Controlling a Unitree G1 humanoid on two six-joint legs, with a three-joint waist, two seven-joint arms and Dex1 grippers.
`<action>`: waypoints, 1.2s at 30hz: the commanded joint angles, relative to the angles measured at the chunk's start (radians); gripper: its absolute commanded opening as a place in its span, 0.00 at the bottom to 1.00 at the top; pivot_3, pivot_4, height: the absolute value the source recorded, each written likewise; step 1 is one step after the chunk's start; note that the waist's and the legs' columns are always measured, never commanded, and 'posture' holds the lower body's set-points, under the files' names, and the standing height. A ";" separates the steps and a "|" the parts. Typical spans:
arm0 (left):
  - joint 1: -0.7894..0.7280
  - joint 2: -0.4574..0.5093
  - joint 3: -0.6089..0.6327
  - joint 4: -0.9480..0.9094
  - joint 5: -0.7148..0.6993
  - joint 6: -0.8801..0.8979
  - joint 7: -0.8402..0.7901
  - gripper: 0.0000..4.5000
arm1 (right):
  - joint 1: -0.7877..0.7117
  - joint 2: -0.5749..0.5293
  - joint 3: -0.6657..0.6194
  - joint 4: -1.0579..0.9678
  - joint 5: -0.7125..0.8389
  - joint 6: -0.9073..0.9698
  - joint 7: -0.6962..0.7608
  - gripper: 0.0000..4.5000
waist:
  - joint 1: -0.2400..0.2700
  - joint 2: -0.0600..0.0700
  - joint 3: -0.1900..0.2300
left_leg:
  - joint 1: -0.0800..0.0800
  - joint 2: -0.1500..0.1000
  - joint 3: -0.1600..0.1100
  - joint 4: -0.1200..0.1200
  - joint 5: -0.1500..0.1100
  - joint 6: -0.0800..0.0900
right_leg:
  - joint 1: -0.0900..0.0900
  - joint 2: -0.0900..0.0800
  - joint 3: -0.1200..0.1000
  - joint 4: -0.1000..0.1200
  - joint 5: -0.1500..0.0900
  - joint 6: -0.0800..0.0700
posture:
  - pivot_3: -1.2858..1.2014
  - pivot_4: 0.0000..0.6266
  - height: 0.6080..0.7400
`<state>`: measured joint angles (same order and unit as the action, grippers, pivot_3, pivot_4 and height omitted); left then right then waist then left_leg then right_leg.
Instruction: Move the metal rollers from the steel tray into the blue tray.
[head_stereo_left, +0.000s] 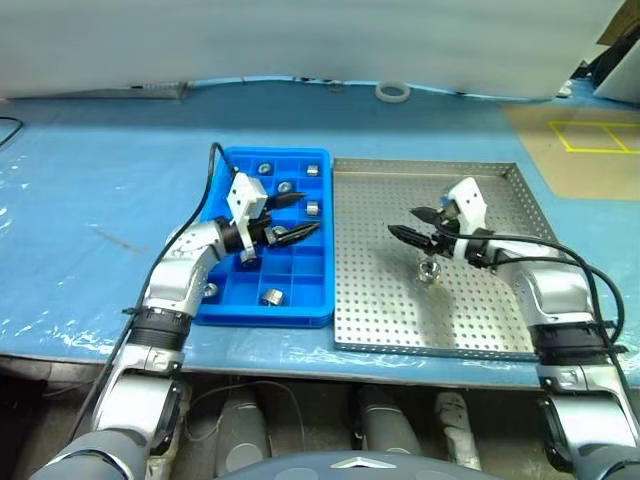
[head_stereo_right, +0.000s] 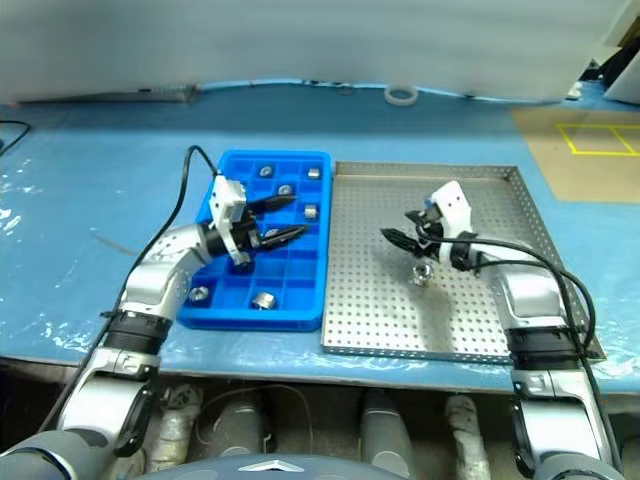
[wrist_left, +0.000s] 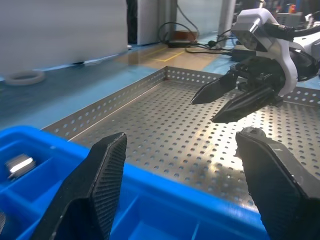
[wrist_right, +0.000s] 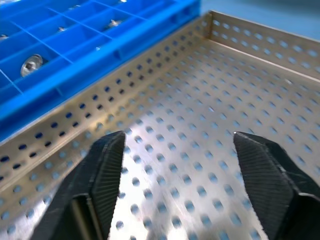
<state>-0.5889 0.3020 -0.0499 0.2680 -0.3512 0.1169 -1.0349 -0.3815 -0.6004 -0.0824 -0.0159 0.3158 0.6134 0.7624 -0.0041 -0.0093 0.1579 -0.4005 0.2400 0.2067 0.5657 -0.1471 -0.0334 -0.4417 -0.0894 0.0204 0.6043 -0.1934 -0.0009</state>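
Roller (head_stereo_left: 428, 270) mid steel tray (head_stereo_left: 380, 320), well off rims, right claw (head_stereo_left: 414, 224) above.

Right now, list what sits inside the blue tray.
The blue tray holds several metal rollers scattered singly across its compartments. The open left claw hovers over the middle, hiding the compartments beneath it, so the count is uncertain.

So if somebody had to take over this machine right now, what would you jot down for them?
Left gripper: jaws open, empty, over the blue tray.
Right gripper: jaws open, empty, above the steel tray.
Done: at least six rollers sit in blue tray compartments, e.g. one near the front.
Left: one roller lies on the steel tray, just below the right gripper. Pick it up and put it in a free compartment.
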 joint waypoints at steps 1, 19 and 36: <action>-0.033 -0.009 -0.005 0.033 -0.004 -0.028 -0.031 0.81 | 0.045 -0.020 -0.045 -0.115 0.037 0.037 -0.015 0.99 | -0.022 0.000 0.000 | 0.000 0.000 0.000 0.000 0.000 0.000 | 0.000 0.000 0.000 0.000 0.000 0.000 | 0.33 0.24 1.00; -0.019 0.009 0.013 0.048 -0.001 -0.050 -0.043 0.81 | 0.079 -0.037 0.146 -0.044 -0.077 0.051 -0.041 0.95 | -0.062 -0.001 0.000 | -0.003 0.000 0.000 0.000 -0.001 0.001 | -0.002 0.000 0.000 -0.002 0.000 0.001 | 0.35 0.24 1.00; 0.139 0.080 0.062 -0.196 -0.033 0.034 0.080 0.81 | -0.230 0.098 0.112 0.105 0.000 -0.043 0.061 0.11 | -0.034 0.000 0.000 | -0.003 0.001 0.000 -0.001 0.000 0.000 | -0.004 0.000 -0.001 0.002 0.000 0.000 | 0.42 0.24 1.00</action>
<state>-0.4622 0.3687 0.0001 0.1180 -0.3715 0.1435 -0.9660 -0.6084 -0.4794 0.0209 0.0738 0.3378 0.5989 0.8153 -0.0378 -0.0097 0.1581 -0.4030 0.2409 0.2067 0.5649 -0.1469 -0.0336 -0.4455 -0.0890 0.0195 0.6056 -0.1935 -0.0010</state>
